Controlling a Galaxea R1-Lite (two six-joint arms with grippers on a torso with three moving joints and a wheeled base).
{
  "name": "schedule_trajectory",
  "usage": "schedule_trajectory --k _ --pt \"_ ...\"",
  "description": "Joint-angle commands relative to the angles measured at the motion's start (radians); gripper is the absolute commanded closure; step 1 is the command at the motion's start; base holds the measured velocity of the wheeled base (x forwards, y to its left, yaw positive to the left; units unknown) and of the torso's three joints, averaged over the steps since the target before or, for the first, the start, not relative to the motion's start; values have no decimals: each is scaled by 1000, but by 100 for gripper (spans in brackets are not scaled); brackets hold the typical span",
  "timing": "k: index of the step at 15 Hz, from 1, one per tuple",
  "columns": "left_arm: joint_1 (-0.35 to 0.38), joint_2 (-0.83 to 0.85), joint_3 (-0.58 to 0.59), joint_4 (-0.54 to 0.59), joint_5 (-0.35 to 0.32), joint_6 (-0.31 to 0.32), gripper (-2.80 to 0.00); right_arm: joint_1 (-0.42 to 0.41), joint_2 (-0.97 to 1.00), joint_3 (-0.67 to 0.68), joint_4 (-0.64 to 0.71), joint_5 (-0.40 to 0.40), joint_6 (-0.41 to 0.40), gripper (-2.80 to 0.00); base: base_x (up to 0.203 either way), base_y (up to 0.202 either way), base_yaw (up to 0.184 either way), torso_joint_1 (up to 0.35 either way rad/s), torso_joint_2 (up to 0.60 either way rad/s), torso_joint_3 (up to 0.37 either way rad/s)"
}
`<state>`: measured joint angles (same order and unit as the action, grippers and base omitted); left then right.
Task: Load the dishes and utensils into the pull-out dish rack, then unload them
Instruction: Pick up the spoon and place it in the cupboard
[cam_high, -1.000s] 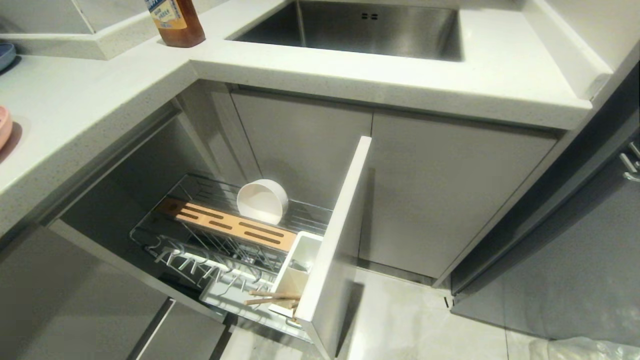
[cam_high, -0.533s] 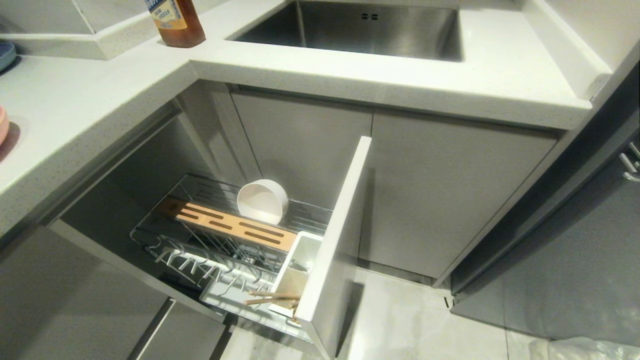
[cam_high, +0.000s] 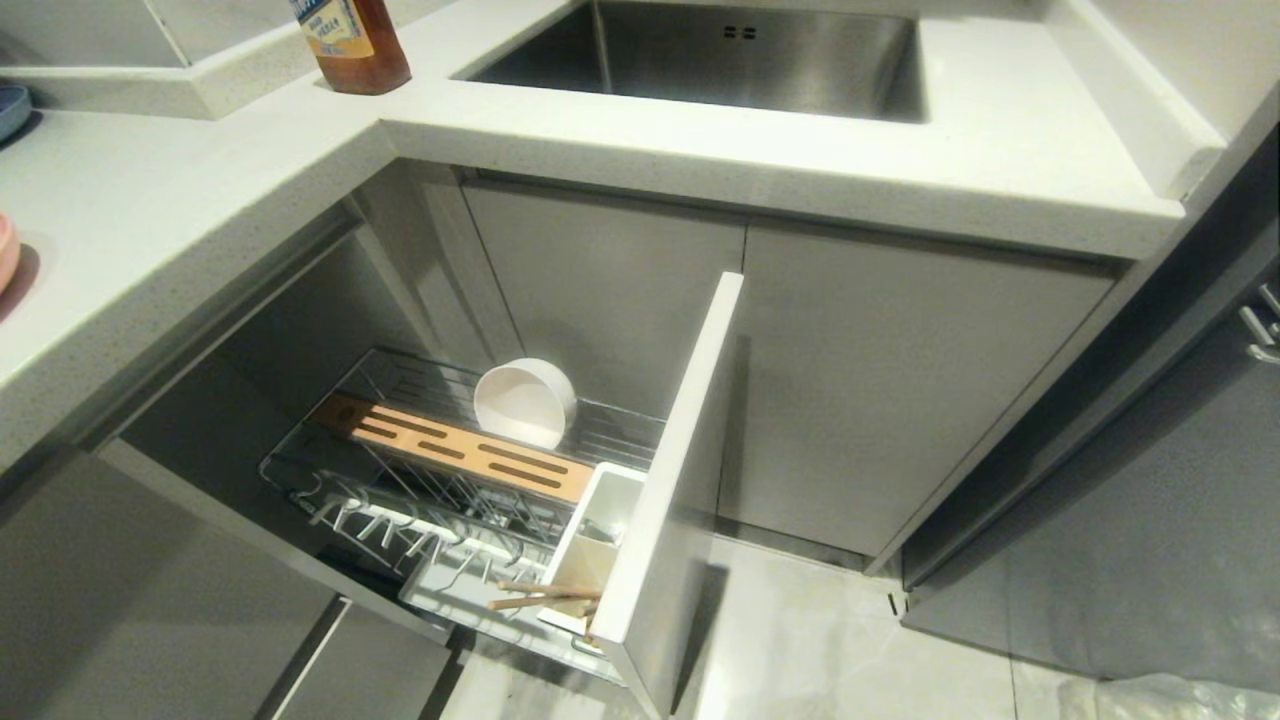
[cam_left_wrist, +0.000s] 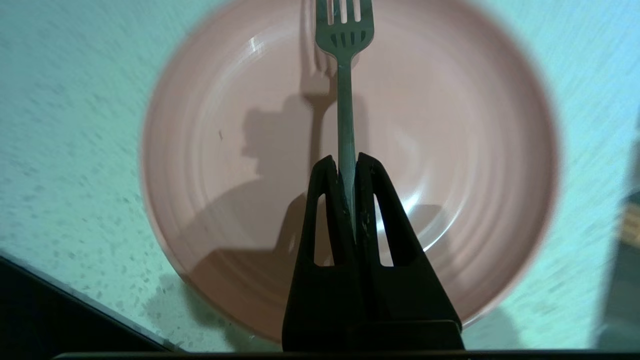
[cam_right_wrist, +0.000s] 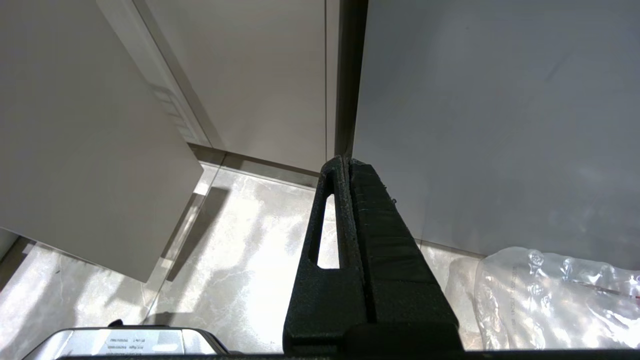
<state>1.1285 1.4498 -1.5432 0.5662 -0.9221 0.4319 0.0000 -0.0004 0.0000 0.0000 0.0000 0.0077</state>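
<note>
I have the left gripper pinching the fork by its handle, tines pointing away from the wrist camera, over the pink plate. Whether the fork is clear of the plate I cannot tell. The plate sits on the speckled white bench, and only a sliver of it shows at the far left edge of the head view. The arm itself is outside that view.

Right gripper is parked low, fingers pressed together on nothing, facing grey cabinet doors and the pale marbled floor.

Progress, as I judge it: loading is partly done. The pull-out dish rack stands open at lower centre of the head view. The cream bowl lies tipped on its side on the wire at the back of the rack, beside the slotted wooden strip. The chopsticks stick out of the white utensil caddy near the front panel. Still to load: fork, now in hand, then the plate; the plate prongs are unfilled. The whole unloading half remains.

Surroundings: white L-shaped bench, steel sink at top centre, brown bottle at upper left, a blue dish edge far left. Clear crumpled plastic lies on the floor near the right arm.
</note>
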Motion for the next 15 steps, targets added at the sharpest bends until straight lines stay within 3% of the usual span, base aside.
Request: schedule_trajectory --k 1,3,5,7,10,15 --pt "0 -11 -78 2 -6 -124 0 0 0 0 0 0 0 0 0 0 0 0 0 0" --pt "-8 -30 -161 1 -7 -304 0 0 0 0 0 0 0 0 0 0 0 0 0 0" --pt "-41 -62 -214 4 -7 -437 0 0 0 0 0 0 0 0 0 0 0 0 0 0" --pt "-118 -103 -240 7 -5 -553 0 0 0 0 0 0 0 0 0 0 0 0 0 0" --pt "-259 -168 -256 46 -1 -623 0 0 0 0 0 0 0 0 0 0 0 0 0 0" --pt "-610 -255 -249 216 44 -628 0 0 0 0 0 0 0 0 0 0 0 0 0 0"
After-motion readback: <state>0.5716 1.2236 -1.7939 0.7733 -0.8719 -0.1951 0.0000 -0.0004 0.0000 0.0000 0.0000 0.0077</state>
